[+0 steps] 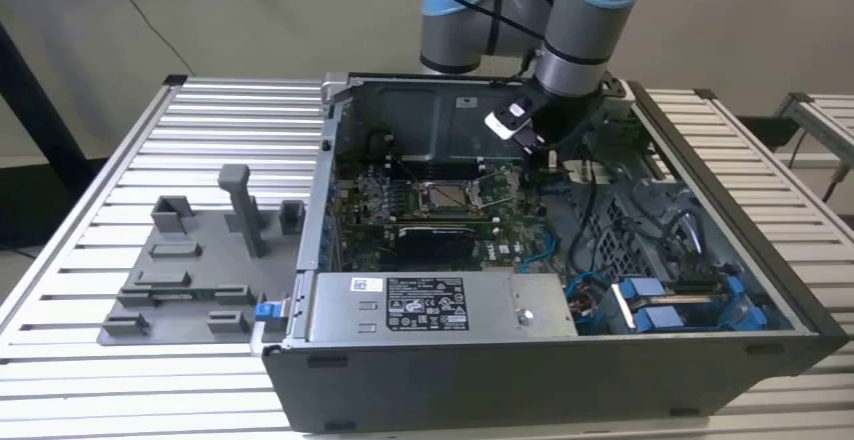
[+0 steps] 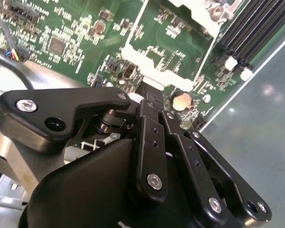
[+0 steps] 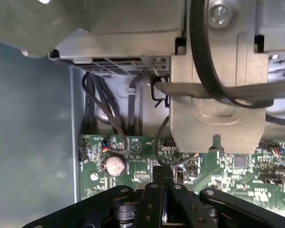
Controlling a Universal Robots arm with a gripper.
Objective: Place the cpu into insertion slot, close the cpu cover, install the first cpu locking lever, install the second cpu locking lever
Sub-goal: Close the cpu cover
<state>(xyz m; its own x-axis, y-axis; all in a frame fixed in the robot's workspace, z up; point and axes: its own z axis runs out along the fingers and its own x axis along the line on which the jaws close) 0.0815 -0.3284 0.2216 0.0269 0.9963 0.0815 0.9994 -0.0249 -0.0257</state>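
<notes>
In the exterior view, the insertion slot (image 1: 447,197) is a silver-rimmed square with a dark centre on the green motherboard (image 1: 367,222) inside the open case. The cpu cover reads as that silver frame; I cannot tell the cpu apart from it. A thin wire locking lever (image 1: 502,184) stands tilted up at the slot's right side. My gripper (image 1: 546,157) hangs just right of the lever, low over the board. In both wrist views its black fingers (image 3: 157,176) meet at the gripper's tip (image 2: 150,91), shut, with nothing visible between them.
A coin battery (image 3: 115,165) (image 2: 183,100) sits close to the fingertips. Black memory slots (image 2: 256,28) run beside it. A grey metal bracket (image 3: 218,109) and cables (image 3: 104,102) crowd the case wall. The power supply (image 1: 427,305) lies in front, and a grey fixture plate (image 1: 200,260) sits on the exterior view's left.
</notes>
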